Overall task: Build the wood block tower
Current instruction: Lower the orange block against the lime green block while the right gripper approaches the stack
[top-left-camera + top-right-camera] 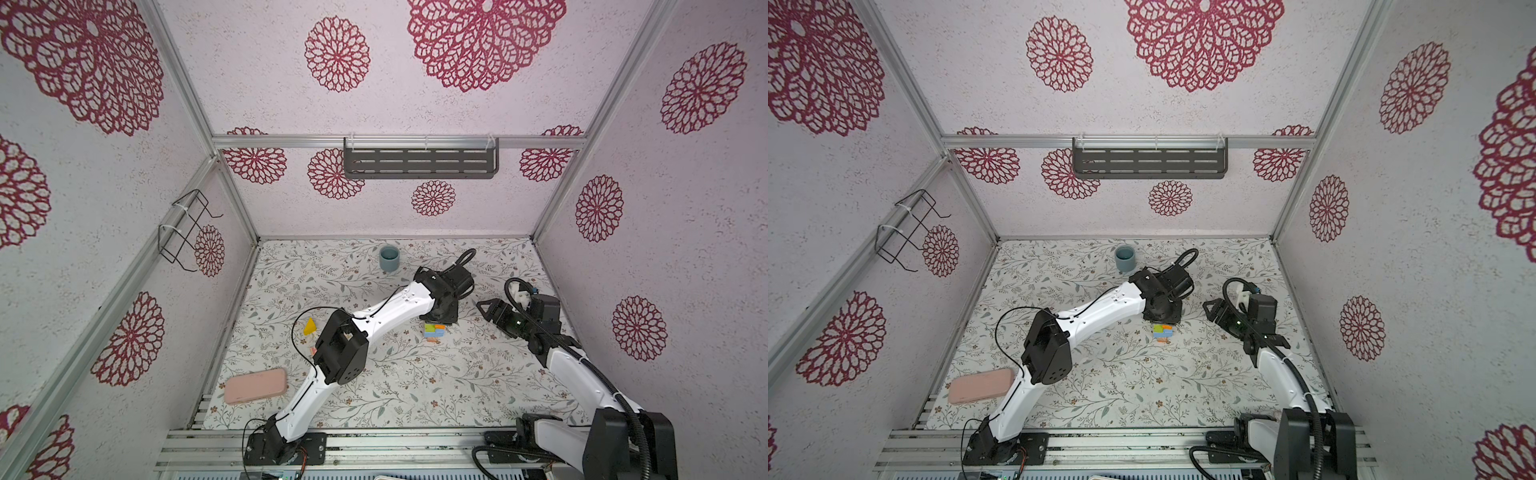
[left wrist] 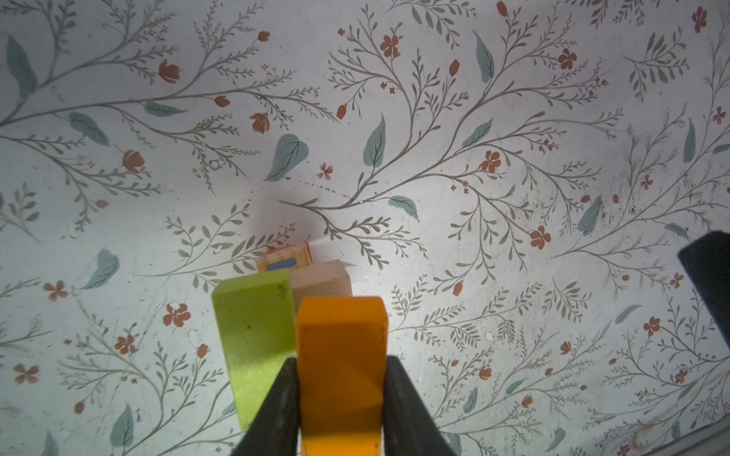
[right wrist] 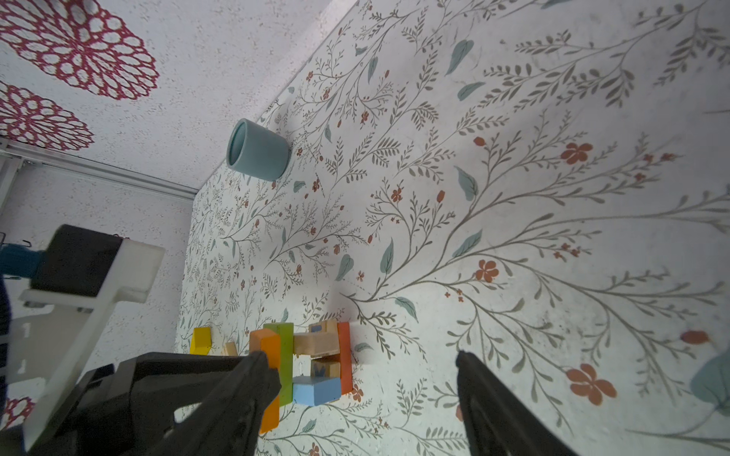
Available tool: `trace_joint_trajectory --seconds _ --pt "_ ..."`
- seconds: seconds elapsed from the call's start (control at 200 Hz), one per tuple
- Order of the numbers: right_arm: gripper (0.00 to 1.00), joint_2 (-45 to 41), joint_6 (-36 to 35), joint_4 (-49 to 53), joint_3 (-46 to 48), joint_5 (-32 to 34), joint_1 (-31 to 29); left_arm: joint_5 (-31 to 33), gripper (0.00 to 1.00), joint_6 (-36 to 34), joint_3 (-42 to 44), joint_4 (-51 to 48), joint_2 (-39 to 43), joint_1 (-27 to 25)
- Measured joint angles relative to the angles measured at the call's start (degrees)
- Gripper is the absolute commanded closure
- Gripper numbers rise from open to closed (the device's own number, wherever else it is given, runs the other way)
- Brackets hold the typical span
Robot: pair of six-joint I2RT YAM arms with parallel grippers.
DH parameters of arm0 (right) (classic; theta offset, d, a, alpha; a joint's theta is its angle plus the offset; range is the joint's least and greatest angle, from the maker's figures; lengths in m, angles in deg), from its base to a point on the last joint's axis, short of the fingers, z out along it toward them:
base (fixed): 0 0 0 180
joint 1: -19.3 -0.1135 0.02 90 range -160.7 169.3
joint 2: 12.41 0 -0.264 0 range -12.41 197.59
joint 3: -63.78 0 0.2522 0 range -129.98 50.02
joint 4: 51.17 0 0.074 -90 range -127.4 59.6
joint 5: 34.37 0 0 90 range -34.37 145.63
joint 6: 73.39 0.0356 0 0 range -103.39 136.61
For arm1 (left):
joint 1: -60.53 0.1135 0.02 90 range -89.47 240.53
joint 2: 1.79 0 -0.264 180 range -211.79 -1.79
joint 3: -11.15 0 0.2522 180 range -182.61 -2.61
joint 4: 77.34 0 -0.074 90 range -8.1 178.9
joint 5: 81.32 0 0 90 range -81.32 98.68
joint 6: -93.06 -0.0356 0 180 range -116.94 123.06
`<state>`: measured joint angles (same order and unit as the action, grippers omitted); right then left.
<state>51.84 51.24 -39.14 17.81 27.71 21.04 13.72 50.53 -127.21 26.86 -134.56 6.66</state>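
The tower (image 1: 434,330) (image 1: 1163,331) is a low stack mid-table. In the right wrist view it shows a red-orange block (image 3: 344,355), two letter cubes (image 3: 324,369), a tan block (image 3: 320,342), a blue block (image 3: 316,389) and a green block (image 3: 284,363). My left gripper (image 2: 341,361) (image 1: 440,319) points down over it, shut on an orange block (image 2: 341,339) that sits alongside the green block (image 2: 256,323). My right gripper (image 3: 360,357) (image 1: 487,308) hangs open and empty just right of the tower. A yellow wedge (image 1: 309,326) (image 3: 201,339) lies to the left.
A grey-blue cup (image 1: 389,257) stands near the back wall. A pink flat case (image 1: 255,385) lies at the front left. A small tan block (image 3: 230,348) rests near the wedge. The left arm's elbow (image 1: 340,351) hangs over the left middle of the mat.
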Motion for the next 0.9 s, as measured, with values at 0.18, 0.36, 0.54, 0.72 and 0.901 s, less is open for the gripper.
trace_joint_trajectory --seconds 0.18,0.36,0.54,0.72,0.901 --pt "0.22 0.0 -0.02 -0.04 0.0 0.0 0.0 0.0 0.71 0.0 0.0 0.0 -0.11 0.02" --pt "0.22 0.0 -0.02 -0.17 0.0 -0.31 0.0 -0.02 0.71 0.0 0.0 0.0 -0.13 0.04" --pt "0.22 0.0 0.0 -0.2 0.0 -0.46 0.0 -0.02 0.68 0.0 0.0 0.0 -0.13 0.17" --pt "0.22 0.0 -0.02 -0.2 0.0 -0.46 0.02 0.0 0.68 0.0 0.0 0.0 -0.13 0.26" --pt "0.22 0.0 -0.02 -0.2 0.0 -0.63 0.02 0.0 0.67 0.0 0.0 0.0 -0.13 0.26"
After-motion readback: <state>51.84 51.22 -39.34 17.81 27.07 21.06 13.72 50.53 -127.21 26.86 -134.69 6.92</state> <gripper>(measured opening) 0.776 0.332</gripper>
